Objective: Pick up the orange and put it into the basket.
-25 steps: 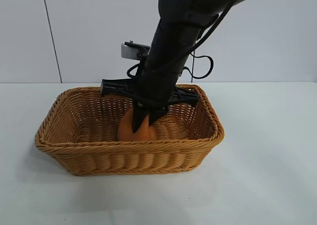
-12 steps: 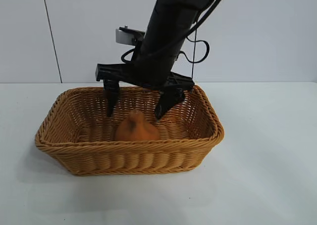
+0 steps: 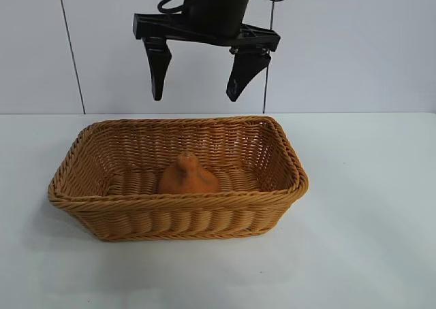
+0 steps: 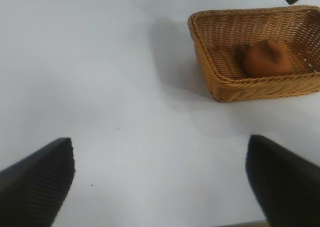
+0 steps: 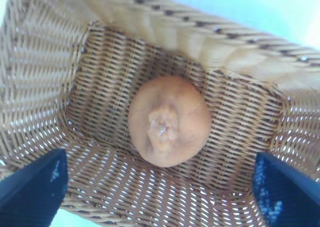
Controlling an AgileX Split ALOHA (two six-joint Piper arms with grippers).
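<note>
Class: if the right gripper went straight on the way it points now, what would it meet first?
Probably the orange, lying in the basket below the open right gripper.

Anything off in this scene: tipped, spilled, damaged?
Nothing stands out. The orange sits knob-up on the floor of the basket, which stands level and intact. The right tool hangs open above it; the left tool is parked apart, open.
</note>
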